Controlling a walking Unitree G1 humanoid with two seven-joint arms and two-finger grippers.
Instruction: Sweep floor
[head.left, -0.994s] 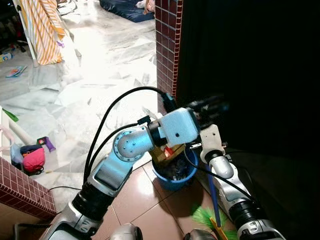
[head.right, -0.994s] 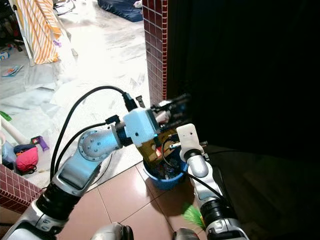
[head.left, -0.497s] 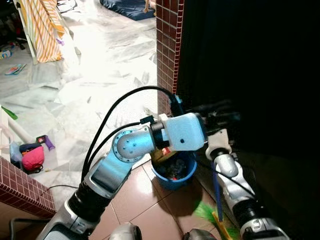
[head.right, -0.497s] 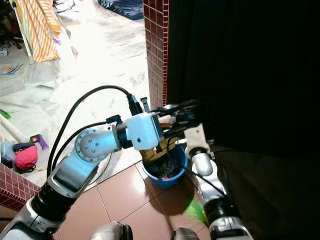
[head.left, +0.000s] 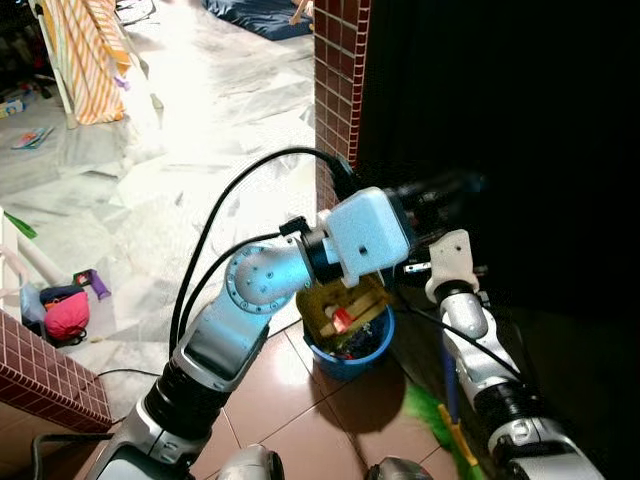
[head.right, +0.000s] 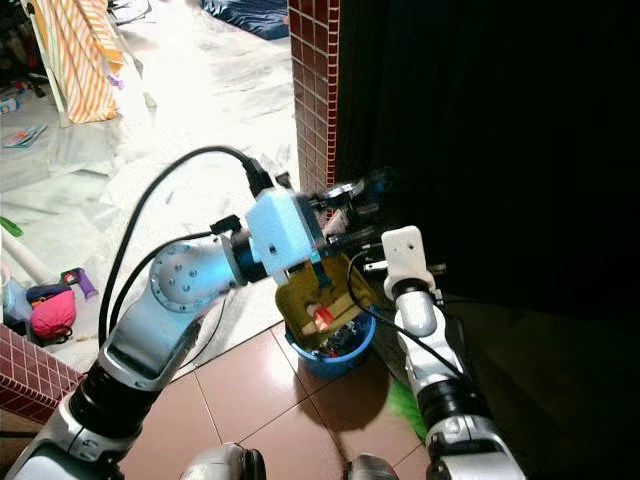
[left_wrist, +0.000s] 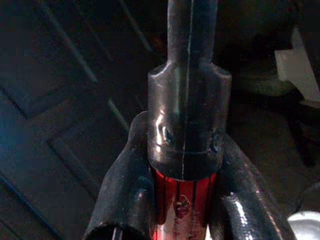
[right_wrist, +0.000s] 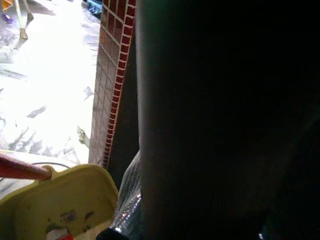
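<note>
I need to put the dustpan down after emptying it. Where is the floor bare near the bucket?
Bare brown tiles lie on the near side of the blue bucket, left of the green broom. The pale floor beyond the brick pillar is open too. Toys crowd its left edge.

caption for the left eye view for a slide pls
Left gripper tips a yellow dustpan of debris over a blue bucket beside a tiled pillar.
</note>
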